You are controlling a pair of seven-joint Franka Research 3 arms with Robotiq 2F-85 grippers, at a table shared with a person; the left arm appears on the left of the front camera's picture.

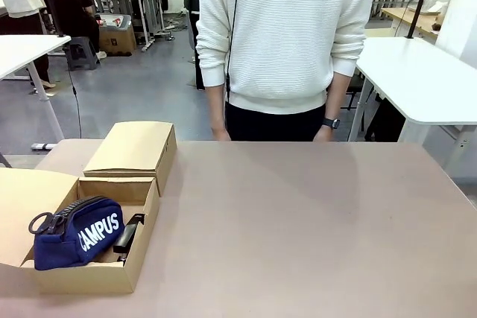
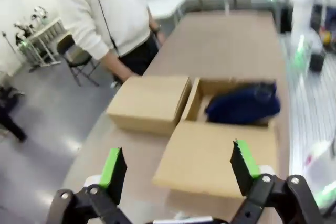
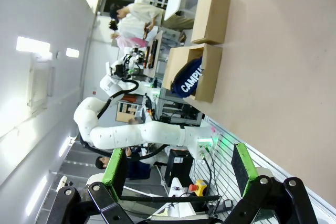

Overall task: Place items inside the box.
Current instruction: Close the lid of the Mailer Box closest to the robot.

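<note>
An open cardboard box [image 1: 141, 217] sits at the table's near left, its flap folded out to the left. Inside lies a navy zip pouch [image 1: 78, 232] lettered "CAMPUS", with a black stapler [image 1: 127, 234] beside it on the right. In the left wrist view my left gripper [image 2: 178, 171] hangs open and empty high above the box [image 2: 231, 129] and the navy pouch [image 2: 242, 103]. My right gripper [image 3: 178, 169] is open and empty, far from the box [image 3: 207, 85] and the pouch [image 3: 188, 80].
A shut cardboard box [image 1: 134, 150] stands just behind the open one. A person in a white sweater [image 1: 287, 35] stands at the far edge, hands down at the table edge. The tabletop [image 1: 313, 229] stretches bare to the middle and right.
</note>
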